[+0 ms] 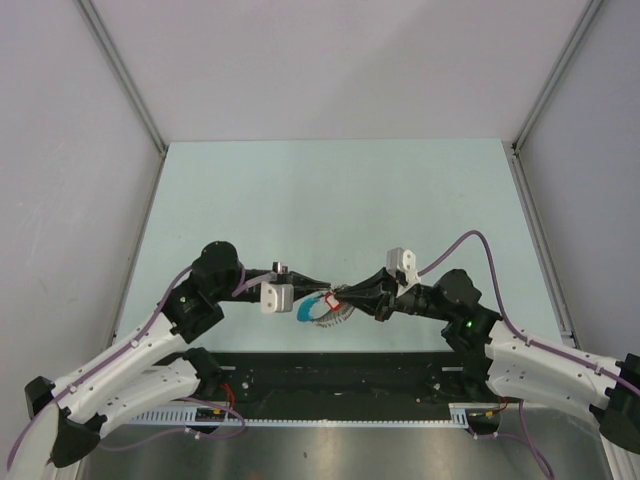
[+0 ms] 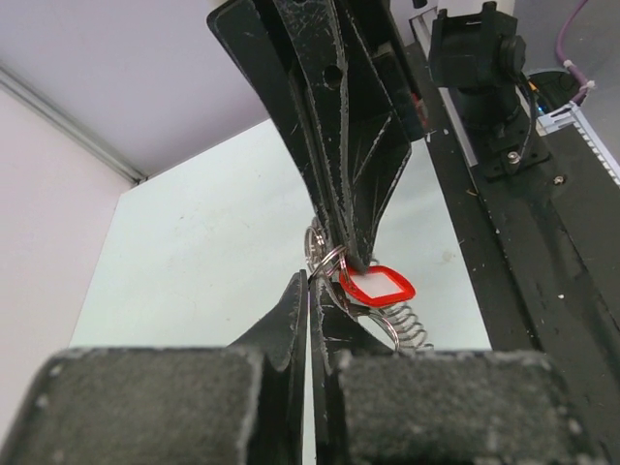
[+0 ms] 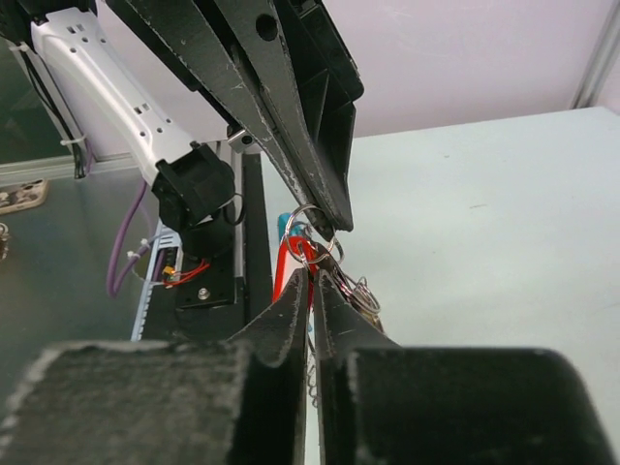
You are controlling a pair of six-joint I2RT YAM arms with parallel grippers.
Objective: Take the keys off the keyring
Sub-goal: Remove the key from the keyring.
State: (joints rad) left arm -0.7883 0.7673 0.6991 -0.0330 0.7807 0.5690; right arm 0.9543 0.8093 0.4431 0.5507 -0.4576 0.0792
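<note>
The keyring hangs above the table between my two grippers: a bright blue arc [image 1: 303, 308], a silvery coil [image 1: 332, 316] and small steel rings [image 2: 325, 256]. The key's red head [image 2: 378, 286], with a white centre, hangs off those rings; its blade is hidden. In the top view it is a red speck [image 1: 334, 298]. My left gripper [image 2: 312, 279] is shut with its tips on a ring. My right gripper [image 3: 312, 269] is shut on a ring [image 3: 316, 231] from the other side. The two sets of tips almost touch [image 1: 336, 293].
The pale green table [image 1: 330, 200] stretches behind the grippers, with grey walls and metal corner posts around it. A black base plate [image 1: 330, 375] with cables lies under the arms at the near edge.
</note>
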